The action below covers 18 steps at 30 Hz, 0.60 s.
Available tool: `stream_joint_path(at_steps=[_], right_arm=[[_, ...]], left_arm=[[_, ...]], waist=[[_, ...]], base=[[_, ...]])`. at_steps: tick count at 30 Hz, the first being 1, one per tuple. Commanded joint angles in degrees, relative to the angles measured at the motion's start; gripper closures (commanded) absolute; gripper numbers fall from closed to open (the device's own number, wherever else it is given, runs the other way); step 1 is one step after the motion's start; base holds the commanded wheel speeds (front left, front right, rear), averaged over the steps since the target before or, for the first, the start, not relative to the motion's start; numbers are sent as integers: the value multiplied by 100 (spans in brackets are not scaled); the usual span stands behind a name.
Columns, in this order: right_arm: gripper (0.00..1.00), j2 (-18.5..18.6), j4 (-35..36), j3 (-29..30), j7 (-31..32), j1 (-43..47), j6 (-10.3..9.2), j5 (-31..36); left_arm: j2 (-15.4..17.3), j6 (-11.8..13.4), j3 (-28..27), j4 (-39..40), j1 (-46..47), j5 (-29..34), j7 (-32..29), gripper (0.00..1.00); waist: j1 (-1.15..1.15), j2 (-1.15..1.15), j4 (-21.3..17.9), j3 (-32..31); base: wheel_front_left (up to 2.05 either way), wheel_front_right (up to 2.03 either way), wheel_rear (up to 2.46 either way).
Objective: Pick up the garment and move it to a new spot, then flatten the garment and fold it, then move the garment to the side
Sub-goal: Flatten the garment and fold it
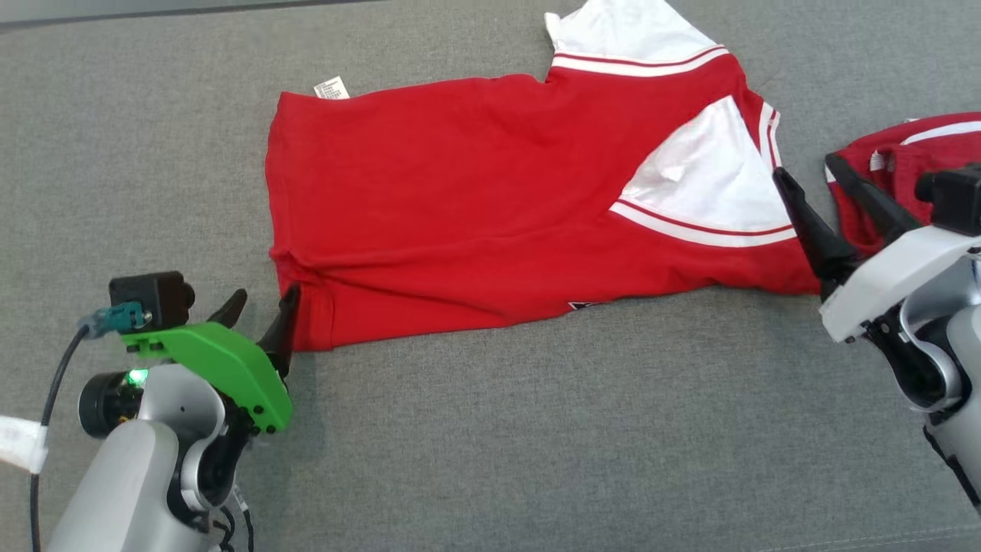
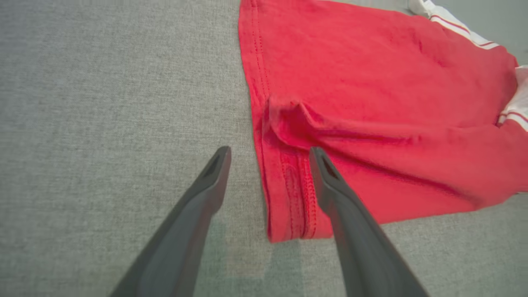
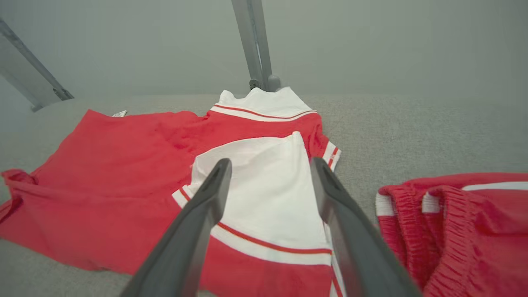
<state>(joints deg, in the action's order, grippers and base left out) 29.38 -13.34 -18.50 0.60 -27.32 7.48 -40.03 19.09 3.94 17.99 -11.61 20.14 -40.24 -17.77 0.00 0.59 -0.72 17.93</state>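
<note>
Left gripper and right gripper are gaping empty beside the garment, lying partly folded; further folding and moving aside are seemingly remaining.

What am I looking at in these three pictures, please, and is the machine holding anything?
This is a two-armed robot working over a grey fabric-covered surface. The head view comes from a camera on its head, looking down. The other two come from cameras on each wrist, looking along that arm's two dark fingers. On the surface lies a red and white shirt, spread fairly flat, with a second red garment bunched to its right. The left end effector is open at the shirt's near hem corner, and the right end effector is open by the sleeve end. Neither holds anything.
</note>
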Motion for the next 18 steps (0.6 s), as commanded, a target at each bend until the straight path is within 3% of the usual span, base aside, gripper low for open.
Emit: stream_joint_path(at_steps=[1, 5, 9, 18], right_arm=[[0, 84, 168, 119, 52, 248, 1, 192], [0, 255, 705, 444, 473, 818, 0, 781], [0, 153, 1055, 771, 969, 1234, -1, 1232], [0, -98, 912, 930, 1667, 1294, -3, 1935]], left_arm=[[13, 77, -47, 214, -237, -70, 66, 0], [21, 187, -9, 762, -656, -143, -43, 0], [5, 265, 27, 889, -696, -161, -170, 0], [231, 215, 141, 551, -449, -55, -499, 0]], waist=[[0, -59, -93, -172], [0, -59, -107, -116], [0, -59, -118, 47], [0, -59, -176, 283]], base=[[0, 0, 0], [0, 0, 0], [0, 0, 0], [0, 0, 0]])
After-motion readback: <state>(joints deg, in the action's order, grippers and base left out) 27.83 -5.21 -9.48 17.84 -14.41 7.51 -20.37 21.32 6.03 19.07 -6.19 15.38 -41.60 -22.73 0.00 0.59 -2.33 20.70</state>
